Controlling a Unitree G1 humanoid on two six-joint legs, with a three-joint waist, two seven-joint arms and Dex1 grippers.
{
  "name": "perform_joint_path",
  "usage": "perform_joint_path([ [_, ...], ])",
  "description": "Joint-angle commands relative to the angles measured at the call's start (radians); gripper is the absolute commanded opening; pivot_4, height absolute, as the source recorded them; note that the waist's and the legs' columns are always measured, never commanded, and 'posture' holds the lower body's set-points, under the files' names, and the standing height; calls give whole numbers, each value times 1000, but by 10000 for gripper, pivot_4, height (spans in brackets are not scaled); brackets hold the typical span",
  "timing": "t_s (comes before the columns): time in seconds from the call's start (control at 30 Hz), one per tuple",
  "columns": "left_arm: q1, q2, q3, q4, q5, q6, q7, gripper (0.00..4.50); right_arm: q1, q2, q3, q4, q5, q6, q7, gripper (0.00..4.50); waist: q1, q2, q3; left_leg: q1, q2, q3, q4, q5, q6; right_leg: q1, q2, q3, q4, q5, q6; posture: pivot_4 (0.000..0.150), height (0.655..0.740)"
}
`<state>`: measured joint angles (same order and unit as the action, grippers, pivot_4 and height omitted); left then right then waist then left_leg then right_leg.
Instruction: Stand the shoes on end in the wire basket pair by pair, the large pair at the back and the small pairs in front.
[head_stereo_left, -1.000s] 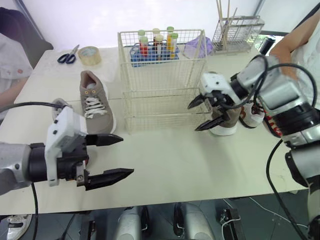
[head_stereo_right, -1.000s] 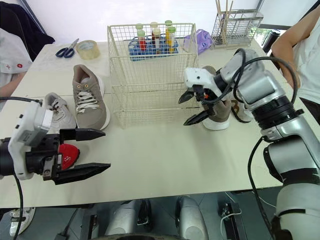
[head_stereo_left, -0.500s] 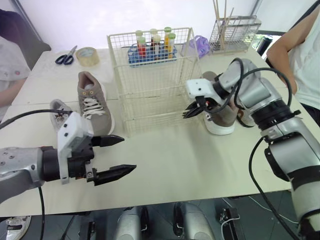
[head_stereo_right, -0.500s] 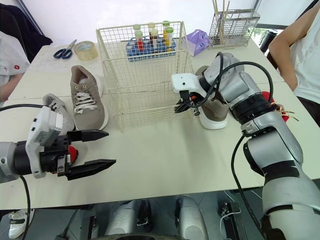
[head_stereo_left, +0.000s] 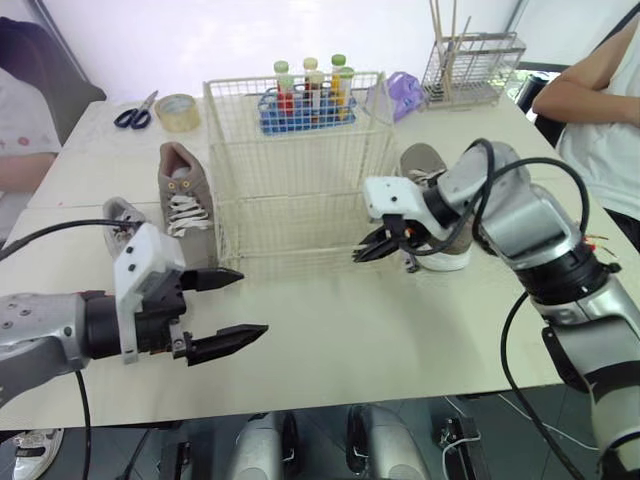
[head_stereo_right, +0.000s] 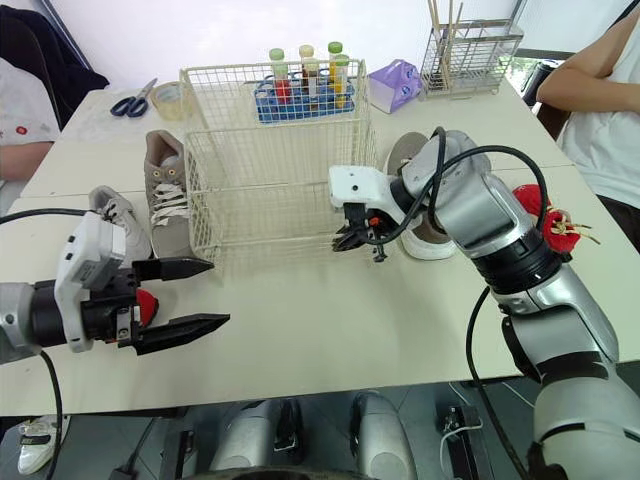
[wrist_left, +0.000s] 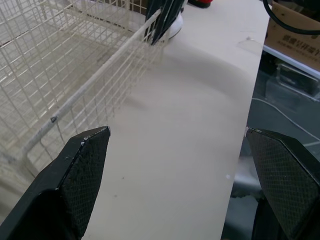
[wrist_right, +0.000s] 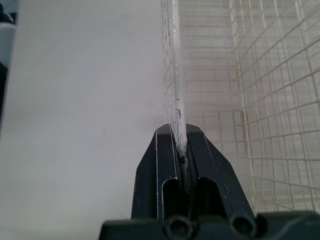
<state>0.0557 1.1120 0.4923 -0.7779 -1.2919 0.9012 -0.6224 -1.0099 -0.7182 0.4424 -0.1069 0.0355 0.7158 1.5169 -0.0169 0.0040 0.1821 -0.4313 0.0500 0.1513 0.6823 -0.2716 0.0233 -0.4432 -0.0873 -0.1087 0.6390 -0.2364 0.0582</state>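
Gripping the wire basket (head_stereo_left: 300, 150) by the rim wire at its near right corner, the right hand (head_stereo_left: 372, 248) is clamped tight on that wire, as the right wrist view shows. The left hand (head_stereo_left: 250, 302) hovers spread open above the counter (head_stereo_left: 380, 340), near the basket's front left side, holding nothing. The basket is empty: no shoe stands in it yet. One large taupe shoe (head_stereo_left: 185, 205) lies just left of the basket with a small grey shoe (head_stereo_left: 120, 220) beside it. Its likely mate (head_stereo_left: 418, 163) sits right of the basket, behind the right arm. Packing has not begun; every pair is left to place, the large pair at the back.
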Motion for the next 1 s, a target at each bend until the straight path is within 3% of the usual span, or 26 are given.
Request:
perform_joint_path([
  [0.03, -37, -2, -19, 7, 13, -23, -10, 45000, 5, -2, -43, -49, 41, 29, -32, 460, 1, 0, 0, 0, 0, 0, 0, 0, 0, 0, 0, 0, 0, 0, 0, 1500, 7400],
  [0.33, -78, -12, -52, 20, 32, -20, -11, 45000, 11, 11, -15, -33, -1, 28, -158, 460, 4, 0, 0, 0, 0, 0, 1, 0, 0, 0, 0, 0, 2, 0, 0, 1500, 7400],
  [0.8, -90, -27, -65, 15, 37, -18, 0, 45000, 36, 1, 15, -76, -1, 45, -189, 460, 5, -1, 0, 1, -1, 0, 1, 0, 0, 0, -1, 0, 4, 0, 0, 1500, 7400],
  [0.83, -90, -27, -66, 16, 38, -18, -1, 45000, 36, -1, 15, -80, -1, 48, -189, 6877, 5, -1, 0, 1, -1, 0, 1, 0, 0, 0, -1, 0, 4, 0, 0, 1500, 7400],
  [0.87, -91, -28, -68, 18, 41, -18, -3, 45000, 35, -2, 13, -85, 1, 55, -191, 9484, 4, -1, 0, 1, -1, 0, 1, 0, 0, 0, -1, 0, 4, 0, 0, 1500, 7400],
  [0.97, -92, -29, -72, 23, 49, -20, -10, 45000, 2, 21, -35, -103, 47, 135, -207, 24240, 3, -1, 0, 1, -1, 0, 1, 0, 0, 0, -1, 0, 4, 0, 0, 1500, 7400],
  [1.0, -92, -29, -72, 25, 51, -20, -13, 45000, -13, 16, -57, -119, 80, 173, -194, 24240, 3, -1, 0, 1, -1, 0, 1, 0, 0, 0, -1, 0, 5, 0, 0, 1500, 7400],
])
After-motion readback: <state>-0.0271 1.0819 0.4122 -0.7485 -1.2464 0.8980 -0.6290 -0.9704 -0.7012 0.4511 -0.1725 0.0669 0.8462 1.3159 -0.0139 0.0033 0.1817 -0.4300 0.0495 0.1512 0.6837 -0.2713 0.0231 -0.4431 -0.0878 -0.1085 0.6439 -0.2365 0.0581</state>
